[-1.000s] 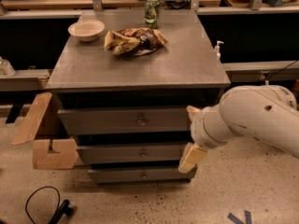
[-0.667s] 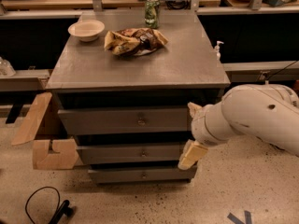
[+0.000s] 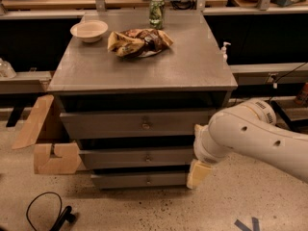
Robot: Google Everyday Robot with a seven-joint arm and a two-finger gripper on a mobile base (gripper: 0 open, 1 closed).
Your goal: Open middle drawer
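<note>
The grey cabinet has three stacked drawers. The middle drawer has a flat grey front with a small round knob at its centre, and it sits between the taller top drawer and the narrower bottom drawer. My gripper is at the right end of the drawer fronts. Its cream fingers are open, one finger level with the top drawer and the other below the middle drawer's right end. It holds nothing. My white arm comes in from the right.
On the cabinet top are a white bowl, a crumpled snack bag and a green can. A cardboard box stands on the floor at the left, and a black cable lies in front.
My gripper has moved down a little along the right end of the drawers. The drawers have not moved.
</note>
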